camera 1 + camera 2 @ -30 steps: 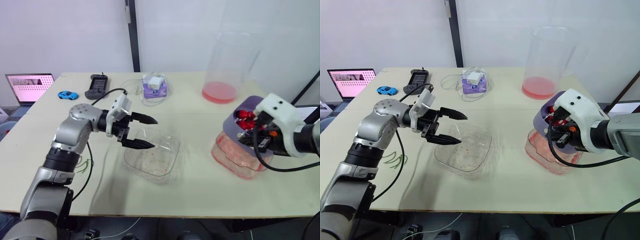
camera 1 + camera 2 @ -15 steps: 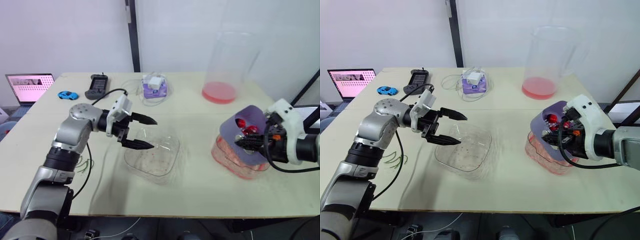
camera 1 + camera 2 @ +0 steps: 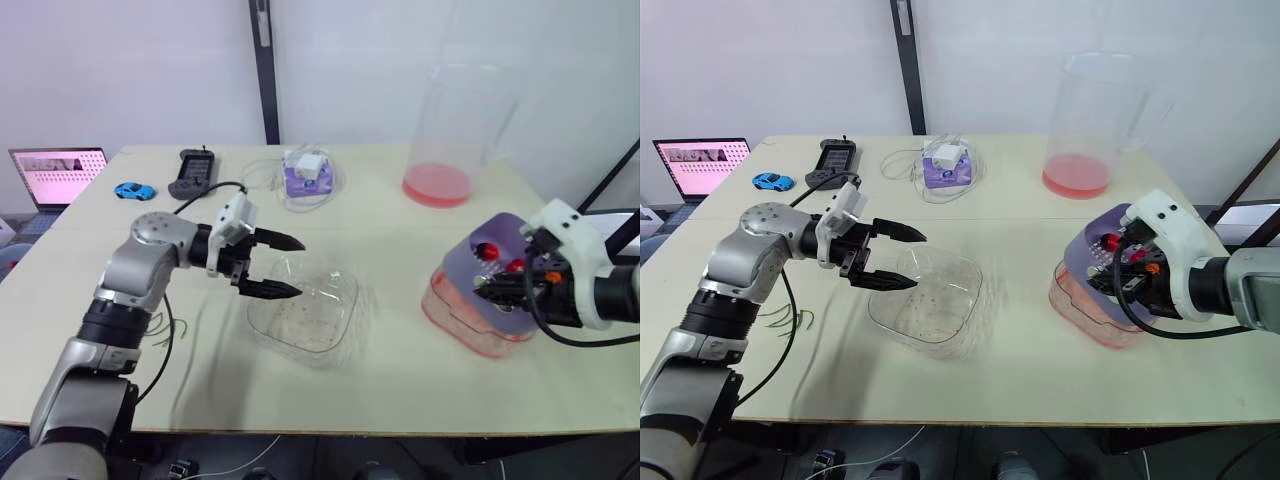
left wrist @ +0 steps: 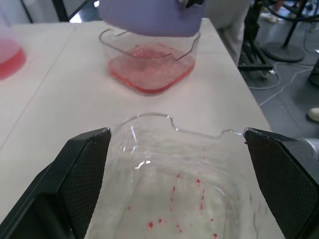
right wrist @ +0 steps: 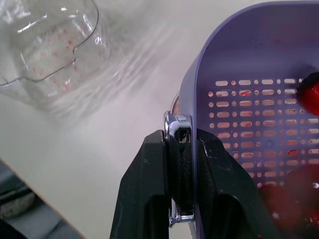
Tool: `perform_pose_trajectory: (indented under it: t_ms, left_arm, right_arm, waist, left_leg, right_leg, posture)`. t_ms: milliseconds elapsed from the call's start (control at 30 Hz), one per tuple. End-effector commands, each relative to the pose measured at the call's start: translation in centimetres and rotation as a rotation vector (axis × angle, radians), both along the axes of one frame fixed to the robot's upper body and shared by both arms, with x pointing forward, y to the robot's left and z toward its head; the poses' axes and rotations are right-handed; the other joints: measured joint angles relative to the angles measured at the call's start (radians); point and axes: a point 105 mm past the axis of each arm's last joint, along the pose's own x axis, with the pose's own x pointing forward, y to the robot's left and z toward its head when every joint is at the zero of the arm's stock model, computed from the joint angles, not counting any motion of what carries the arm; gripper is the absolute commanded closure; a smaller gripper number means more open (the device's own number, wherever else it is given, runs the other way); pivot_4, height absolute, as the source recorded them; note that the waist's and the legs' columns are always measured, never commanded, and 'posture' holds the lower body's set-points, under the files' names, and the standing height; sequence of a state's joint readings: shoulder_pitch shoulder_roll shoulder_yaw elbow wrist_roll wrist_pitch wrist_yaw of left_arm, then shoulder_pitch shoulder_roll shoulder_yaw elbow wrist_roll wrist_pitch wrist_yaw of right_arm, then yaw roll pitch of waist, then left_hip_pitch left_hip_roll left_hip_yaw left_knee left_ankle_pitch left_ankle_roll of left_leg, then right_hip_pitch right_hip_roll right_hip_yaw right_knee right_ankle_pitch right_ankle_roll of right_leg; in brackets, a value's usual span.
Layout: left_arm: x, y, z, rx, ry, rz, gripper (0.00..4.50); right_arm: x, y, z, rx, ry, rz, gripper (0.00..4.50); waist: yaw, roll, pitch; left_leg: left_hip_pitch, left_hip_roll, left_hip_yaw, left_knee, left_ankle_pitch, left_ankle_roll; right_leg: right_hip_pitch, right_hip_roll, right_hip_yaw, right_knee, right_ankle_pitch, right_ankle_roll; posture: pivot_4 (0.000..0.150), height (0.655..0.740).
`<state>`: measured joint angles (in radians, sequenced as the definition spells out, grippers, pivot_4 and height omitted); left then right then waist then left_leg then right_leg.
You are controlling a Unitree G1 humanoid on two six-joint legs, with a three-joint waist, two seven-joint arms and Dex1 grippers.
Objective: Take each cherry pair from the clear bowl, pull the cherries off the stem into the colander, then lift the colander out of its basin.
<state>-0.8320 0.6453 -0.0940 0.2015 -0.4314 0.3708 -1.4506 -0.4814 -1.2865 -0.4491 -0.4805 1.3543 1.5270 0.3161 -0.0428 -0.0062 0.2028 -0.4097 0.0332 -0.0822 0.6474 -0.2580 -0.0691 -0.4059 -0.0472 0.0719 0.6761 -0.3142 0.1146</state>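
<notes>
Here, the right end effector pinches the colander rim over the basin; the left end effector gapes wide beside the bowl.

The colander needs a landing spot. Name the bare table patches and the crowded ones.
Bare: the stretch between the clear bowl and the basin, and the front strip along the table edge. Crowded: the back left, with controller, toy car and cabled box.

My two head cameras look forward and down over the worktop, sharing almost the same scene. My left wrist camera looks low across the clear bowl toward the basin. My right wrist camera sits tight against the colander, with that bowl beyond.
</notes>
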Motion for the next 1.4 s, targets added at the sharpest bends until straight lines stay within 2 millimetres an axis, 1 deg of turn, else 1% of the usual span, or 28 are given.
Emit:
perform_pose_trajectory:
  t_ms: [33,100,167,233,333,433,467,567,633,733,833,1033,1100,1133,1167,1300,1333,1400]
  left_arm:
    - [-0.1,1.1,1.7,-0.087,-0.034,0.082,0.00]
    - [-0.2,2.1,1.4,-0.127,-0.029,0.149,0.00]
    - [-0.2,3.1,0.8,-0.151,-0.051,0.241,0.00]
    - [-0.1,3.8,0.6,-0.182,-0.060,0.321,0.00]
    - [-0.6,4.6,-0.1,-0.206,-0.052,0.403,0.00]
    - [-2.1,5.7,-1.3,-0.204,-0.043,0.494,0.00]
    - [-2.5,5.9,-1.4,-0.205,-0.045,0.514,0.00]
    - [-3.5,6.5,-1.3,-0.216,-0.054,0.573,0.00]
    - [-4.0,7.1,-1.0,-0.248,-0.053,0.620,0.00]
    - [-4.7,8.1,-1.0,-0.246,-0.059,0.684,0.00]
    - [-5.4,8.6,-1.1,-0.242,-0.059,0.721,0.00]
    - [-6.1,8.8,-1.3,-0.232,-0.058,0.752,0.00]
    - [-6.1,8.7,-1.4,-0.230,-0.056,0.753,0.00]
    - [-6.1,8.7,-1.4,-0.232,-0.055,0.752,0.00]
    - [-6.0,8.7,-1.3,-0.233,-0.053,0.752,0.00]
    - [-5.6,8.9,-1.3,-0.240,-0.045,0.740,0.00]
    - [-5.3,9.0,-1.1,-0.242,-0.044,0.738,0.00]
    - [-4.9,9.1,-1.0,-0.249,-0.038,0.735,0.00]
  right_arm:
    - [0.0,0.1,1.5,-0.043,-0.029,0.035,4.30]
    - [0.8,0.5,2.5,-0.061,-0.056,0.076,4.30]
    - [2.1,0.9,3.4,-0.088,-0.094,0.122,4.30]
    - [3.3,1.5,3.8,-0.117,-0.110,0.175,4.30]
    - [5.4,2.9,4.1,-0.153,-0.133,0.276,4.30]
    - [9.3,5.0,3.4,-0.261,-0.145,0.422,4.30]
    - [10.2,5.4,3.1,-0.291,-0.138,0.451,4.30]
    - [12.4,6.0,2.1,-0.317,-0.095,0.503,4.30]
    - [13.7,6.0,1.0,-0.346,-0.069,0.519,4.30]
    - [14.4,6.7,-0.7,-0.340,-0.012,0.581,4.30]
    - [14.7,7.1,-2.3,-0.349,0.031,0.627,4.30]
    - [15.3,7.6,-4.0,-0.385,0.051,0.667,4.30]
    - [15.4,7.5,-4.1,-0.391,0.053,0.672,3.27]
    - [15.4,7.4,-4.0,-0.391,0.050,0.671,2.92]
    - [15.4,7.3,-3.7,-0.392,0.039,0.670,2.45]
    - [15.2,6.9,-1.3,-0.365,-0.015,0.651,0.52]
    - [15.0,6.5,0.2,-0.342,-0.050,0.630,0.02]
    - [14.9,5.9,2.5,-0.295,-0.111,0.588,0.02]
  waist:
    - [0.001,0.000,0.000]
    - [-0.003,0.001,0.000]
    - [-0.008,0.001,0.000]
    - [-0.004,0.002,0.000]
    - [-0.001,0.001,0.000]
    - [-0.011,0.001,0.000]
    - [-0.014,0.001,0.000]
    - [-0.003,0.000,0.001]
    - [0.002,0.000,0.001]
    - [0.002,0.000,0.001]
    - [-0.002,0.000,0.001]
    - [-0.003,0.001,0.001]
    - [-0.003,0.001,0.001]
    - [-0.003,0.001,0.001]
    - [-0.003,0.001,0.001]
    - [-0.003,0.001,0.001]
    - [-0.003,0.001,0.001]
    - [-0.001,0.001,0.001]
  left_leg:
    - [0.000,0.000,0.000,0.000,0.000,0.000]
    - [0.000,0.000,0.000,0.000,0.000,0.000]
    - [0.001,0.000,0.002,0.000,0.000,0.000]
    - [0.001,0.001,0.001,-0.001,0.000,0.000]
    - [0.001,0.001,0.001,0.000,0.000,0.000]
    - [0.001,0.000,0.003,0.000,0.000,0.000]
    - [0.001,0.000,0.002,-0.001,0.000,0.000]
    - [0.000,0.001,0.001,-0.001,0.000,-0.001]
    - [-0.002,0.000,0.001,-0.001,0.000,-0.001]
    - [-0.002,-0.001,0.001,0.000,0.001,-0.001]
    - [-0.002,-0.001,0.001,-0.001,0.001,-0.002]
    - [0.000,-0.001,0.001,0.000,0.001,-0.002]
    - [0.000,-0.001,0.001,0.000,0.001,-0.002]
    - [0.000,-0.001,0.001,0.000,0.001,-0.003]
    - [0.000,-0.001,0.001,0.000,0.001,-0.003]
    - [0.000,-0.001,0.001,0.000,0.001,-0.003]
    - [0.000,-0.001,0.001,0.000,0.001,-0.003]
    - [0.000,-0.001,0.001,0.000,0.002,-0.003]
  right_leg:
    - [0.000,0.000,0.000,0.000,0.000,0.000]
    - [0.000,0.000,0.000,0.000,0.000,0.000]
    - [-0.001,0.000,0.002,0.000,0.000,0.000]
    - [-0.001,0.000,0.002,0.000,0.000,0.000]
    - [-0.001,0.000,0.001,-0.001,0.000,0.000]
    - [-0.002,-0.001,0.002,-0.001,0.000,0.000]
    - [-0.002,-0.001,0.002,0.000,0.000,0.000]
    - [-0.003,0.000,0.001,0.000,0.000,0.000]
    - [-0.003,-0.002,0.000,0.000,0.000,0.000]
    - [-0.003,-0.003,0.000,0.000,0.000,0.000]
    - [-0.003,-0.003,0.000,0.001,0.000,0.000]
    - [-0.004,-0.002,0.000,0.004,0.000,0.000]
    - [-0.004,-0.002,0.000,0.004,0.000,0.000]
    - [-0.004,-0.002,0.000,0.004,0.000,0.000]
    - [-0.004,-0.002,0.000,0.004,0.000,0.000]
    - [-0.004,-0.002,0.000,0.004,0.000,0.000]
    - [-0.004,-0.002,0.000,0.005,0.000,0.000]
    - [-0.004,-0.002,0.000,0.005,0.000,0.000]
  posture:
    - [0.150,0.7332]
    - [0.150,0.7332]
    - [0.150,0.7332]
    - [0.150,0.7332]
    - [0.150,0.7332]
    - [0.150,0.7332]
    - [0.150,0.7332]
    - [0.150,0.7332]
    - [0.150,0.7332]
    - [0.150,0.7332]
    - [0.150,0.7332]
    - [0.150,0.7332]
    - [0.150,0.7332]
    - [0.150,0.7332]
    - [0.150,0.7332]
    - [0.150,0.7332]
    - [0.150,0.7332]
    - [0.150,0.7332]
